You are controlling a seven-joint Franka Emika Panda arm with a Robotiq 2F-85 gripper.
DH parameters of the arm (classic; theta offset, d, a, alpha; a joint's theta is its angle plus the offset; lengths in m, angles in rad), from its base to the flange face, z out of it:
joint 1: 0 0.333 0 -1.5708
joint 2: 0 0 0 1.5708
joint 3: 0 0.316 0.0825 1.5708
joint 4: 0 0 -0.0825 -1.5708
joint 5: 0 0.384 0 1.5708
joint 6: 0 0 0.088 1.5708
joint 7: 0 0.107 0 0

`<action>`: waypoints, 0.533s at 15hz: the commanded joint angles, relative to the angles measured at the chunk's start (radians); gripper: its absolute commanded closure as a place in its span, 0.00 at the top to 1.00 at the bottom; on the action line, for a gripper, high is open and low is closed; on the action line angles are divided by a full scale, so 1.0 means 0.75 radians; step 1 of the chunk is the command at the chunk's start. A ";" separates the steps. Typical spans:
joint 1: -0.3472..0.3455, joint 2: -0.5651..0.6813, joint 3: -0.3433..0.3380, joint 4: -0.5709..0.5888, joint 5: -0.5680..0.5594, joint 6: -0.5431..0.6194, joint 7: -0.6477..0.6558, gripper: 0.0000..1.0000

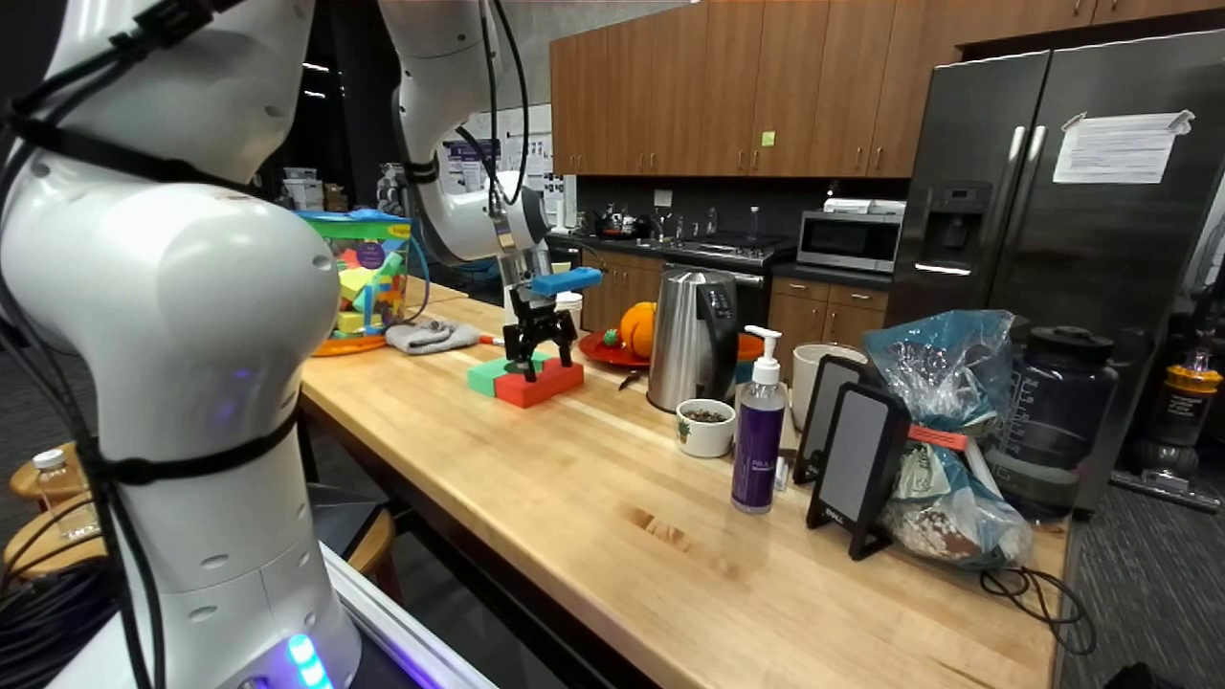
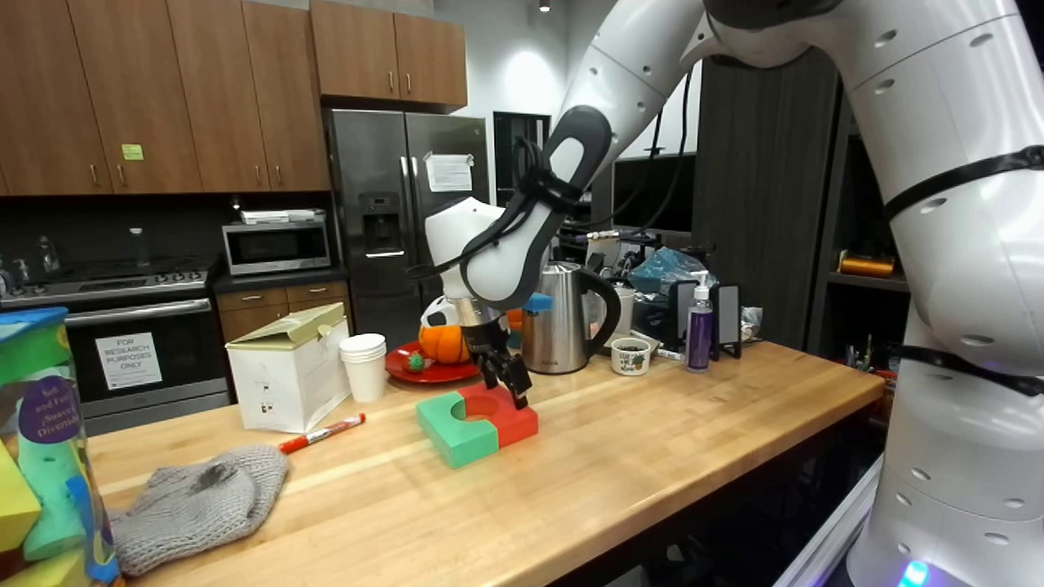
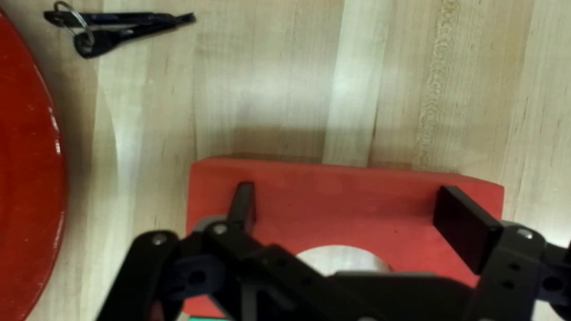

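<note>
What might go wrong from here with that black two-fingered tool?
The open tool is over the red, arch-shaped, foam-like block, so lowering might squash it. Shifting that block could nudge the adjoining green, arch-shaped, foam-like block. Sideways movement might bump the shiny, round, red plate nearby.

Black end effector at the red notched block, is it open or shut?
Open: in the wrist view, the black end effector has fingers wide apart, the red notched block showing between them.

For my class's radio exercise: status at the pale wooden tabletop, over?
Black two-fingered claw open over red notched foam-looking block; contact unclear. Block flat, against green notched block. Nothing visibly in the way; round red plate nearby.
</note>
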 commanded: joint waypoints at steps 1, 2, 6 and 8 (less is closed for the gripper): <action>0.020 0.130 0.018 0.050 0.003 0.060 0.026 1.00; 0.021 0.132 0.019 0.055 0.004 0.059 0.025 1.00; 0.037 0.113 0.015 0.042 -0.015 0.066 0.053 1.00; 0.047 0.090 0.013 0.026 -0.023 0.070 0.072 1.00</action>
